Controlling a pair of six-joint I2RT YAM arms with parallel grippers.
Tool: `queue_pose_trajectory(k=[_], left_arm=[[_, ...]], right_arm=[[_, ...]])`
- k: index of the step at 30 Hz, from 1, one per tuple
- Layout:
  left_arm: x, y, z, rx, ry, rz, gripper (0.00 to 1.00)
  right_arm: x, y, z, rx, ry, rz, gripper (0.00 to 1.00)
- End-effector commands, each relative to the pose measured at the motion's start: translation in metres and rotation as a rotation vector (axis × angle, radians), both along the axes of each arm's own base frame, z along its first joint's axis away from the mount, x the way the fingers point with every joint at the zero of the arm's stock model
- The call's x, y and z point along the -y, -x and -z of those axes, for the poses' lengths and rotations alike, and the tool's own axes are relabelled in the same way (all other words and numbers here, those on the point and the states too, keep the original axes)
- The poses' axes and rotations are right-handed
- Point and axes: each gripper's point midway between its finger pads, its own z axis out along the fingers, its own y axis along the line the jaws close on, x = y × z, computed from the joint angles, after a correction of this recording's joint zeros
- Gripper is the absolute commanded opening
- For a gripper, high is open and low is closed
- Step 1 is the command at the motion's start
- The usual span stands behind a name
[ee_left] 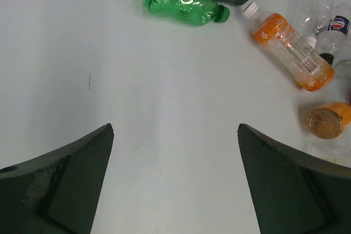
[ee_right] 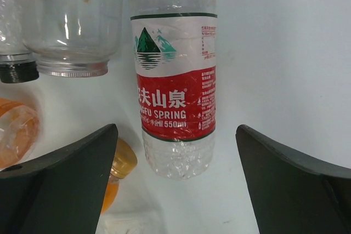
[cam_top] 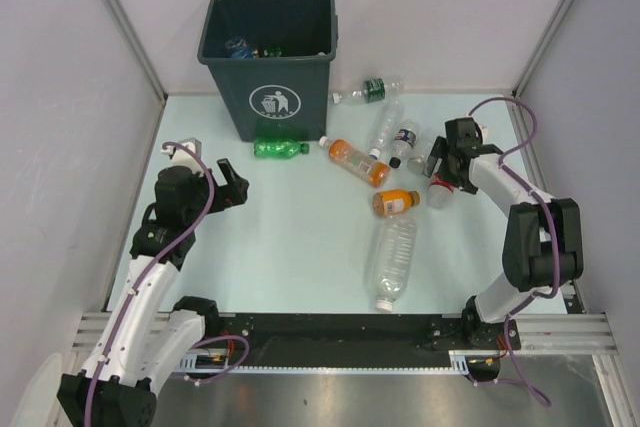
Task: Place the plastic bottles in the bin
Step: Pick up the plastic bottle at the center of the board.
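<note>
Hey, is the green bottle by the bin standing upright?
No, the green bottle lies on its side at the foot of the bin.

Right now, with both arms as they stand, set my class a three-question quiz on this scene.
1. True or false: the green bottle is inside the bin.
2. Choose one. The right gripper is aimed at: A a red-labelled bottle; B a can; C a cup.
3. Fill the gap: the left gripper is ____ and holds nothing.

Key
1. False: it lies outside, at the bin's foot.
2. A.
3. open.
</note>
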Motion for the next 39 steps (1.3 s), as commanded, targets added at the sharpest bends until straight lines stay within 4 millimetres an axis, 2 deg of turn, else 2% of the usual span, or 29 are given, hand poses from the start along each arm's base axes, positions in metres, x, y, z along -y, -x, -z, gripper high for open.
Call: queue_pose_trajectory(k=[1,8,12,18,21,28,29,35,39], left_arm=[[-0.004,-0.002,-0.004,0.018,-0.003,-0.013,1.00],[-0.004,-0.001,-0.006,0.022,-0.003,-0.014,1.00],[-0.004,-0.002,-0.005,0.019,-0.005,-0.015,1.00],[-0.004,-0.001,-0.005,0.019,-0.005,-0.014,1.00],[-0.005,-0.001,-0.006,0.021,-0.006,-0.015,1.00],[-0.005,0.000,-0.007,0.026,-0.005,-0.017,1.00],[-0.005,0.000,-0.007,0.026,-0.004,-0.015,1.00],[-0.005,0.000,-0.008,0.029,-0.004,-0.015,1.00],[-0.004,0.000,-0.009,0.033,-0.002,-0.013,1.00]], right_arm=[[-0.006,-0.008,0.014,-0.005,-0.023,-0.003,0.94],[-0.006,-0.008,0.035,-0.045,-0.020,0.000,0.90],[-0.006,-0.008,0.047,-0.070,-0.024,0.010,0.84],[-0.006,-0.007,0.041,-0.054,-0.028,0.020,0.70],[-0.004,-0.008,0.025,-0.015,-0.027,0.029,0.65],[-0.004,-0.008,-0.030,0.126,-0.045,0.028,0.59],[-0.005,-0.007,-0.045,0.166,-0.053,0.022,0.58],[-0.017,-0.006,-0.104,0.329,-0.123,-0.037,0.54],[-0.038,-0.003,-0.167,0.503,-0.184,-0.137,0.52]])
